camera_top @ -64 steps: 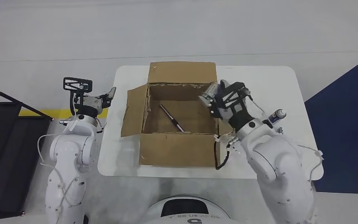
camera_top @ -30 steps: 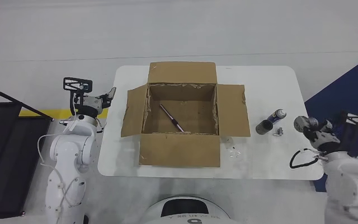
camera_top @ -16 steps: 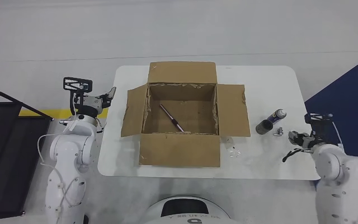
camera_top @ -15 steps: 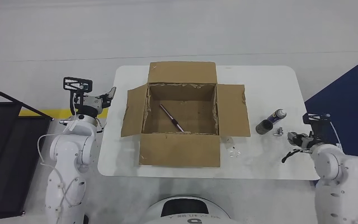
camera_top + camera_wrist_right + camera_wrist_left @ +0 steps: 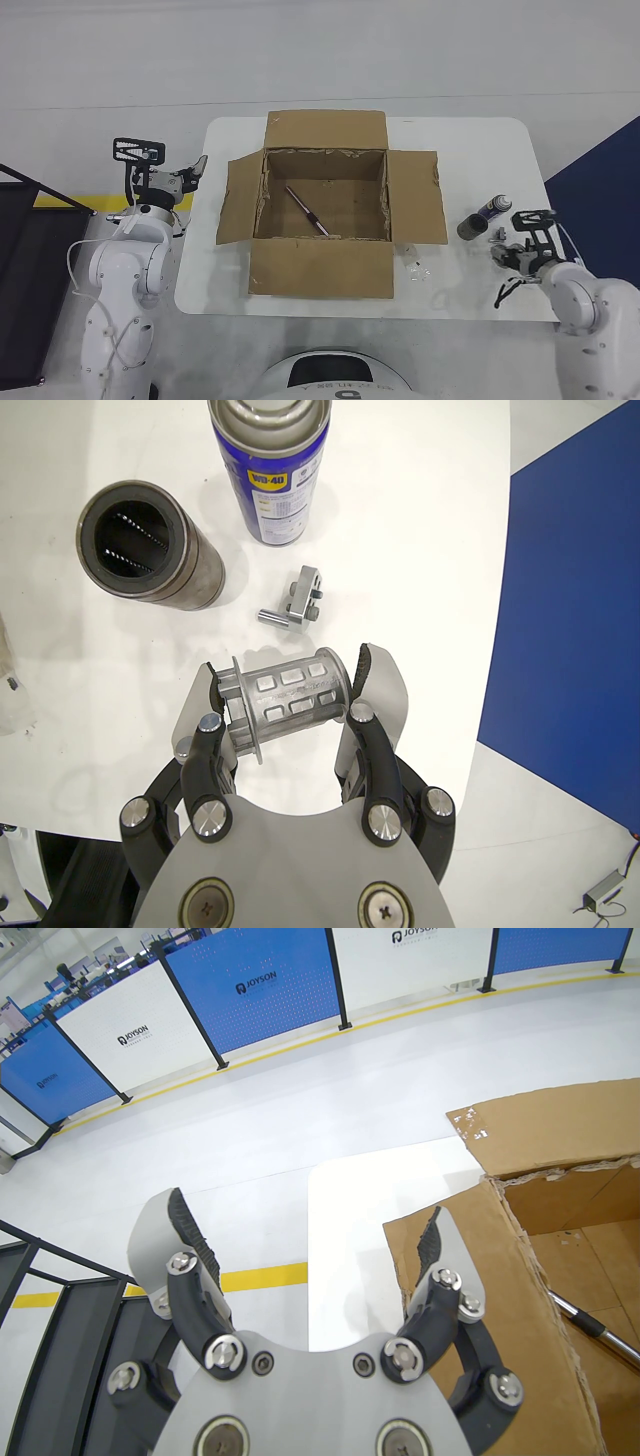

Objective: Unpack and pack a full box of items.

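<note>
An open cardboard box [image 5: 318, 268] stands mid-table with a thin metal rod [image 5: 307, 210] lying on its floor. My right gripper [image 5: 289, 680] is shut on a silver ribbed metal cylinder [image 5: 295, 697] with a flange, held just above the table's right side. In the top view that gripper [image 5: 520, 246] sits beside the unpacked items. My left gripper [image 5: 305, 1233] is open with nothing in it, off the table's left edge [image 5: 195, 170], beside the box's left flap [image 5: 480, 1288]. The rod [image 5: 592, 1325] shows past that flap.
Just beyond the held cylinder stand a blue spray can [image 5: 274, 470], a dark hollow metal sleeve [image 5: 150, 550] and a small bracket with a pin [image 5: 300, 602]. A small clear bag [image 5: 417, 268] lies near the box's right front corner. A blue floor area [image 5: 575, 600] borders the table's right edge.
My right arm came out of the box with the silver cylinder, swung past the table's right edge, then came back in near the can and bracket. The left arm has not moved.
</note>
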{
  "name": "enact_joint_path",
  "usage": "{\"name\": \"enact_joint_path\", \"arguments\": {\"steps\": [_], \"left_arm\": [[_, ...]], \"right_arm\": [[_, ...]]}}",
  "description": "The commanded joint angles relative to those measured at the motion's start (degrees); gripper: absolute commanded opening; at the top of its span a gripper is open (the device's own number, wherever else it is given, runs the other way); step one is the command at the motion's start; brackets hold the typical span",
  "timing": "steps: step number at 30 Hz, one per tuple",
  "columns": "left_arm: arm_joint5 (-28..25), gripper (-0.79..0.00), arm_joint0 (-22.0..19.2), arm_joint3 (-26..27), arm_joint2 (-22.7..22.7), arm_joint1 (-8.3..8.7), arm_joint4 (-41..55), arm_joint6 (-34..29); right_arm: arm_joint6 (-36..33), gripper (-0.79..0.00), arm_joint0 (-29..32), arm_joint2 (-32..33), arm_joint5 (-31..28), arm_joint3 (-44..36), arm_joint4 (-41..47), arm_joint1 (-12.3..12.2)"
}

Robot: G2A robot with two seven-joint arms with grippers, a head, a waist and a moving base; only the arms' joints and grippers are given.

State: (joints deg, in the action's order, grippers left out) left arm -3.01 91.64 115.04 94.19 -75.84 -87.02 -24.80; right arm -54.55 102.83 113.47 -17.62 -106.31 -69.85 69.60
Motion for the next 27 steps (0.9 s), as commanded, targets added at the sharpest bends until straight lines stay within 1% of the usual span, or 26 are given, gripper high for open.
{"name": "enact_joint_path", "arguments": {"steps": [1, 5, 9, 12, 16, 20, 27], "left_arm": [[0.00, 0.000, 0.00, 0.00, 0.00, 0.00, 0.00, 0.00], [0.00, 0.000, 0.00, 0.00, 0.00, 0.00, 0.00, 0.00], [0.00, 0.000, 0.00, 0.00, 0.00, 0.00, 0.00, 0.00], [0.00, 0.000, 0.00, 0.00, 0.00, 0.00, 0.00, 0.00], [0.00, 0.000, 0.00, 0.00, 0.00, 0.00, 0.00, 0.00], [0.00, 0.000, 0.00, 0.00, 0.00, 0.00, 0.00, 0.00], [0.00, 0.000, 0.00, 0.00, 0.00, 0.00, 0.00, 0.00]], "right_arm": [[-0.16, -0.785, -0.31, -0.28, -0.19, 0.48, 0.06, -0.09], [-0.42, -0.785, -0.83, -0.80, -0.30, 0.96, 0.50, -0.25], [-0.45, -0.717, -1.26, -1.99, -0.01, 1.12, 0.37, -0.36], [-0.51, -0.680, -1.38, -2.76, 0.16, 1.19, -0.09, -0.45], [-0.36, -0.668, -1.72, -3.35, 0.53, 1.76, -0.49, -0.59], [-0.42, -0.625, -2.09, -3.52, 0.73, 2.25, -0.48, -0.73], [-0.42, -0.625, -2.09, -3.52, 0.73, 2.25, -0.48, -0.73]]}}
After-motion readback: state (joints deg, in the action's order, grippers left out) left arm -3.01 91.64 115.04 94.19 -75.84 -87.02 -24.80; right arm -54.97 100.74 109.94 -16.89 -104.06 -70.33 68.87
